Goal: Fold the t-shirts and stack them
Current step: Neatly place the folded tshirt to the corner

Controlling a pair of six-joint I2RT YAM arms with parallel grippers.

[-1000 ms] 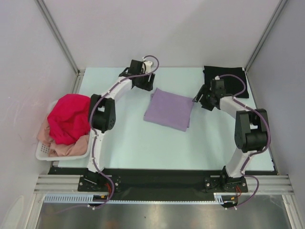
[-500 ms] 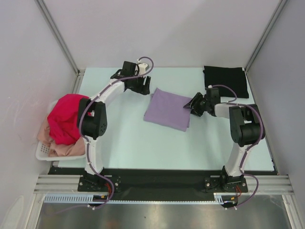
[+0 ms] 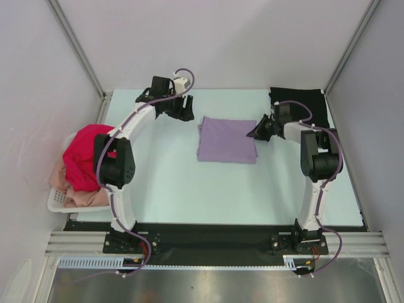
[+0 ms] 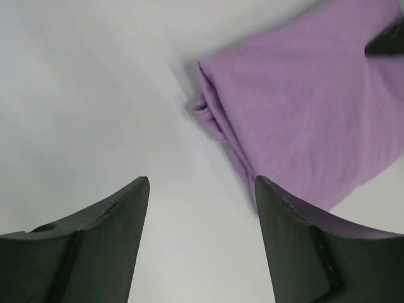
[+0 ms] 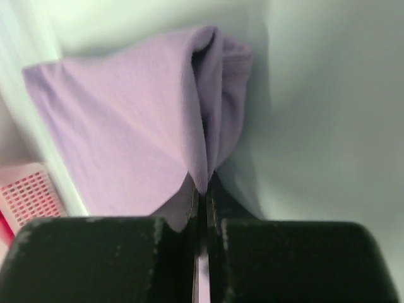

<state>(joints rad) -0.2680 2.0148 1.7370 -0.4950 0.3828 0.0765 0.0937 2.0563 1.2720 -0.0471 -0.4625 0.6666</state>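
Our right gripper (image 5: 202, 188) is pinched tight on the right edge of the folded lavender t-shirt (image 3: 227, 140), mid-table (image 3: 189, 183). Our left gripper (image 4: 202, 189) hangs with fingers spread beside its far-left corner, holding nothing. The white basket (image 3: 58, 202) at the left edge holds a magenta-red t-shirt (image 3: 88, 158) over a peach-pink t-shirt (image 3: 85, 197). The black t-shirt (image 3: 304, 104) lies in the far right corner.

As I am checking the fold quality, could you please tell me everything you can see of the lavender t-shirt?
The lavender t-shirt is soft, plain cloth, folded into a rectangle of several layers, lying flat near the middle of the table. Its stacked folded edges show at one corner in the left wrist view. The right gripper is shut on its right edge, raising a small peak of cloth. The left gripper hangs open beside its left side, not touching it.
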